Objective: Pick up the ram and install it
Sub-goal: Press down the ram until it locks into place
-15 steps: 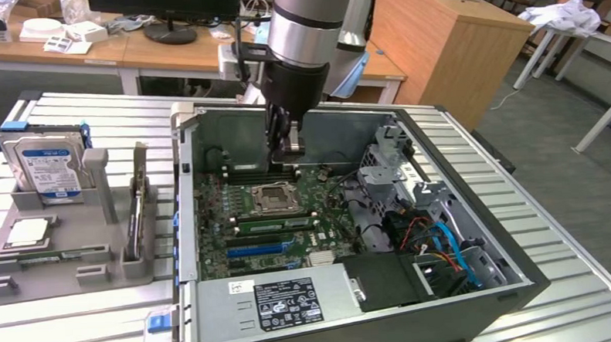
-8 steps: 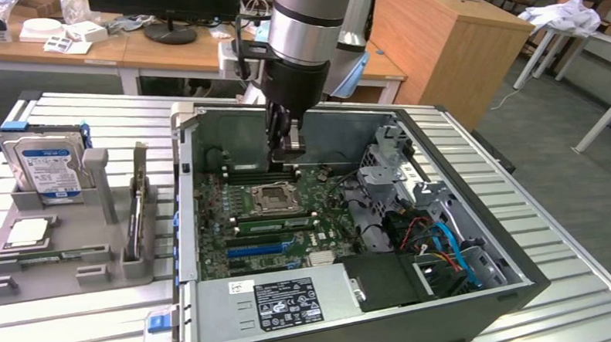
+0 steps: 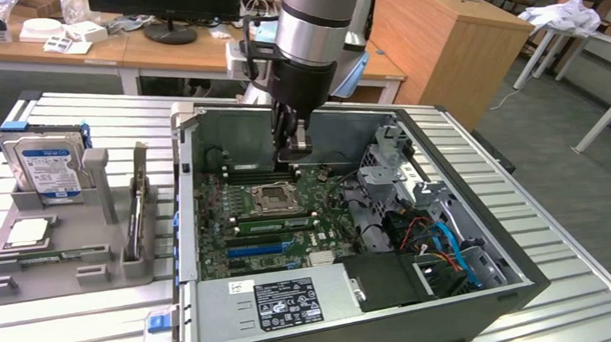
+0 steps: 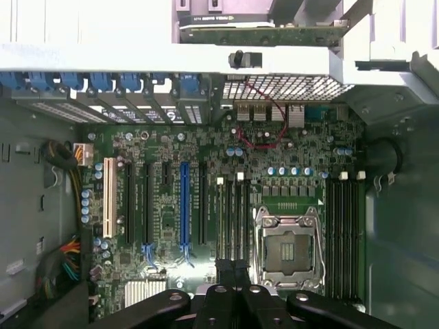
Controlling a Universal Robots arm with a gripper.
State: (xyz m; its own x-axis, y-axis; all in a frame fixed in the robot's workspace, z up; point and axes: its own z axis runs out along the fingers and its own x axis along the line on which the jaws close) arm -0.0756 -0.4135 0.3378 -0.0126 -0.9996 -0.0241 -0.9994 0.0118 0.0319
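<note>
At the exterior view's left, outside the case, the ram stands on its long edge in a grey rack. It is well apart from the claw. We judge that it is kept upright like this so its top edge is free for a pinch from above and it need not be turned before it goes down into a slot. From the wrist, the taller card beside the ram appears as a thin green strip beyond the case wall. The drive sits in the same rack, behind the ram, and plays no part in this work. The case lies on its side on the slatted table with its cover off, so the board faces up and an arm coming straight down can reach it. Near the middle of the exterior frame the claw hangs inside the case opening, high over the board. Its tips look pressed together with nothing between them, so we take it that the ram is not yet picked up. In the wrist view the claw lines up with the dark slots that run beside the open socket. The white latches at the slot ends are in sight there.
</note>
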